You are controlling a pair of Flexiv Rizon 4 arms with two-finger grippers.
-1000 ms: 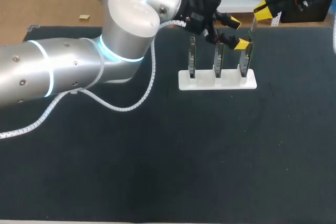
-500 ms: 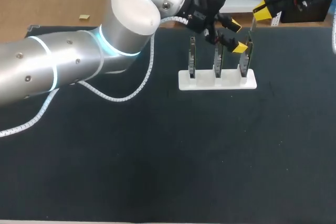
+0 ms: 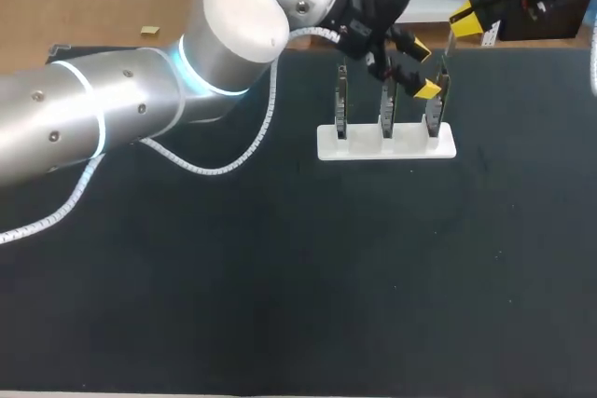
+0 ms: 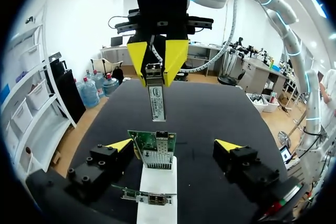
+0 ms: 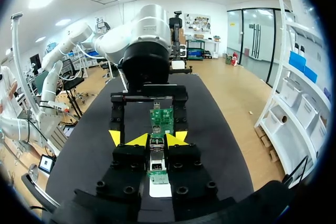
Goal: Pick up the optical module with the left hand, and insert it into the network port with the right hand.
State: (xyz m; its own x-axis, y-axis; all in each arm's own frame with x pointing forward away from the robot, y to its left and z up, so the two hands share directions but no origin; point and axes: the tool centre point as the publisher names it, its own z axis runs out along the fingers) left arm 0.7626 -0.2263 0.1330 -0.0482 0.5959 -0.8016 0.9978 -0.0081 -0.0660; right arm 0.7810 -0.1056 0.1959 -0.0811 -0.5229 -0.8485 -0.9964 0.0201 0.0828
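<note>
A slim silver optical module point(image 4: 157, 100) hangs down from my right gripper point(image 4: 156, 69), which is shut on its top end. In the head view that gripper point(image 3: 476, 25) is above the table's far edge, the module point(image 3: 451, 42) below it. Three green network cards stand upright in a white stand point(image 3: 385, 142). My left gripper point(image 3: 423, 66) is open, with one finger on each side of the rightmost card point(image 3: 437, 104). In the left wrist view that card point(image 4: 155, 148) sits between the open yellow tips point(image 4: 175, 145). The right wrist view looks past its gripper point(image 5: 157, 139) and the module point(image 5: 156, 153) at the card point(image 5: 161, 118).
The other two cards point(image 3: 341, 100) point(image 3: 387, 104) stand to the left in the same stand. My left arm point(image 3: 140, 109) crosses the table's left and far side. A black mat point(image 3: 373, 277) covers the table in front of the stand.
My left arm has swung a little farther back and right, and its gripper has settled slightly lower around the rightmost card. The right gripper and the module have stayed put.
</note>
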